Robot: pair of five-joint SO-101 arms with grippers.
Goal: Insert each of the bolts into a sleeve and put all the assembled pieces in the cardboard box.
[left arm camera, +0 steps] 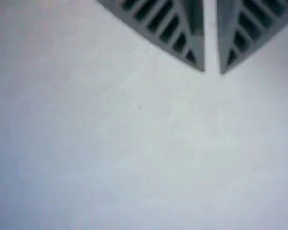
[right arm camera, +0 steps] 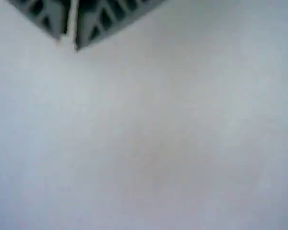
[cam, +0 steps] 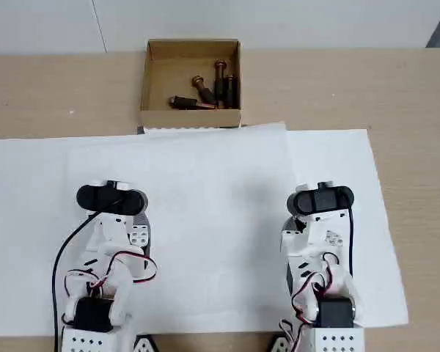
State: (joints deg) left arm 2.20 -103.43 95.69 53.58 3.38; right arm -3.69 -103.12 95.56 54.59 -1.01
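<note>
both ribbed grey jaws clenched over smooth white paper [cam: 205,191]; coppery bolt-sleeve pcs [cam: 221,84] in square cardboard box [cam: 172,73].

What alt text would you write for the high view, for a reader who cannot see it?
A cardboard box at the table's far side holds several brown bolt pieces. Nearer, one arm sits folded beside a second arm, both over a white paper sheet.

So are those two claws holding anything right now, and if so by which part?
Nothing is held. The left gripper and right gripper are both empty above white paper; the bolt-and-sleeve pieces lie in the cardboard box.
</note>
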